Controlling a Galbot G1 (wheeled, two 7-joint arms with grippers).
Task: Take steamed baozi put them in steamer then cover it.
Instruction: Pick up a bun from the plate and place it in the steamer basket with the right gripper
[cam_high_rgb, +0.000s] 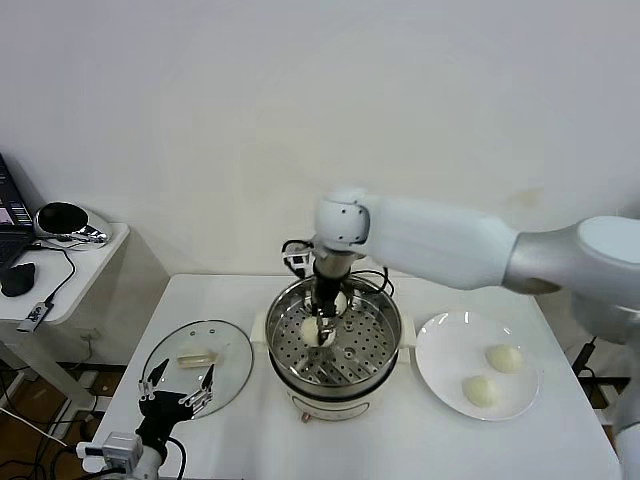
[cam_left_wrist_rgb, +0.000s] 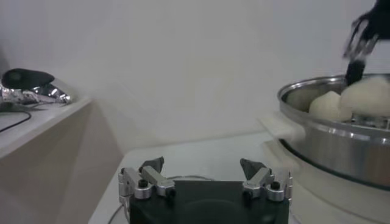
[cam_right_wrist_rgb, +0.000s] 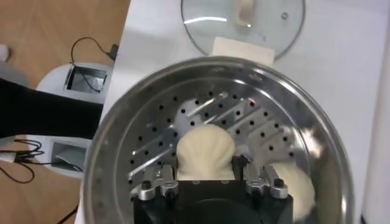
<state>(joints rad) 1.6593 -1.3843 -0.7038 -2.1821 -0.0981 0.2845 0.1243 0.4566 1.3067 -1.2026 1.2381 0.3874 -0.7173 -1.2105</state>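
While the right gripper (cam_right_wrist_rgb: 204, 178) hangs inside the steamer (cam_high_rgb: 290, 350) with its fingers closed on a steamed baozi (cam_right_wrist_rgb: 205, 148) just above the perforated floor, the chief risk seems to be soft dough clinging to the pads on release, which could drag the bun up as the arm rises or roll it against the second bun (cam_right_wrist_rgb: 297, 185) lying just beside it in the basket. A sideways exit could also knock a finger on the steel rim, since the wall stands close around the gripper; the free room is straight up. Two more buns (cam_high_rgb: 492, 374) wait on the white plate (cam_high_rgb: 432, 350) to the steamer's right, near its outer edge, where a careless approach might nudge one off the plate. On the steamer's left, the cover (cam_high_rgb: 236, 351) lies flat on the table, just beside the base, and the left gripper (cam_high_rgb: 178, 379) hovers at the lid's near edge, spread wide and empty
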